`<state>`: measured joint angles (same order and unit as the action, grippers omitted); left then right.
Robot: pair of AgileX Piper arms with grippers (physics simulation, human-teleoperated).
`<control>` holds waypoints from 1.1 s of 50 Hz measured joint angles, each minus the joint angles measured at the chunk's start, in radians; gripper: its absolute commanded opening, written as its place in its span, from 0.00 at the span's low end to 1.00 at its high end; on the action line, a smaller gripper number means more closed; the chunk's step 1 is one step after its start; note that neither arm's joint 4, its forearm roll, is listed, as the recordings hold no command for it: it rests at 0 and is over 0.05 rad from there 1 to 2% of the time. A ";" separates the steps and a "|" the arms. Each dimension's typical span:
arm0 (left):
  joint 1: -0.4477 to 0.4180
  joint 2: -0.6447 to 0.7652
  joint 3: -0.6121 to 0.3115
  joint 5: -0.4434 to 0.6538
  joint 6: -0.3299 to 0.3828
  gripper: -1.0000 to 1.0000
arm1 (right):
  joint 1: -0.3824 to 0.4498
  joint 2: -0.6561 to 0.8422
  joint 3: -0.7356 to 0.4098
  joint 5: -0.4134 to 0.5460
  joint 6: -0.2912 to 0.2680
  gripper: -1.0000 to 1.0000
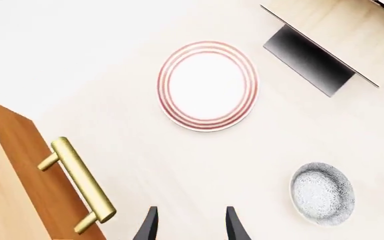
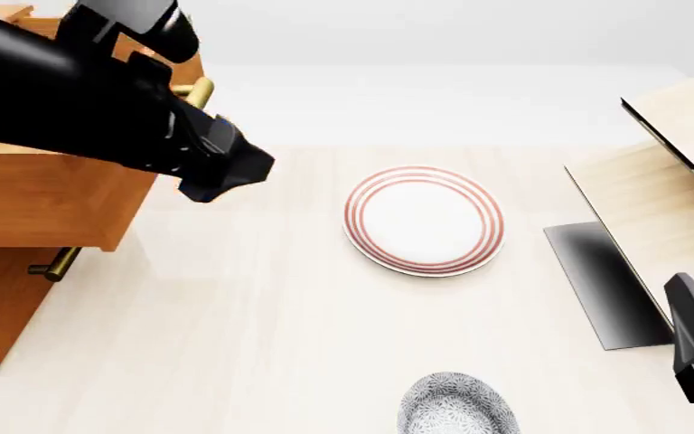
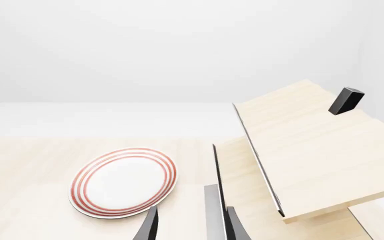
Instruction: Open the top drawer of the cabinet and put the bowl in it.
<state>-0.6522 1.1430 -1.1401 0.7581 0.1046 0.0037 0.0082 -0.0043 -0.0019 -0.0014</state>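
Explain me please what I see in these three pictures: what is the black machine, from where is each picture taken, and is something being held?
These are simulator renders of two black robot arms at a pale table. The front view looks down from above and behind the arms. The other two pictures come from a camera on each wrist, looking along its claw.

The left claw is open and holds nothing. The right claw also looks open and empty.

On the table lie a white plate with red rings and a small grey speckled bowl, nearer the arms. At the left stands the orange-brown cabinet; its top drawer, with a brass handle, appears pulled out. At the right is a pale wooden structure with a dark panel.
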 measured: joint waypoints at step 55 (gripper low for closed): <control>-0.283 0.336 0.085 -0.278 -0.299 1.00 | 0.000 0.000 0.000 0.000 0.000 1.00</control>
<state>-0.9350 1.4789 -1.0549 0.4800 -0.1940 0.0037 0.0084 -0.0043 -0.0019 -0.0013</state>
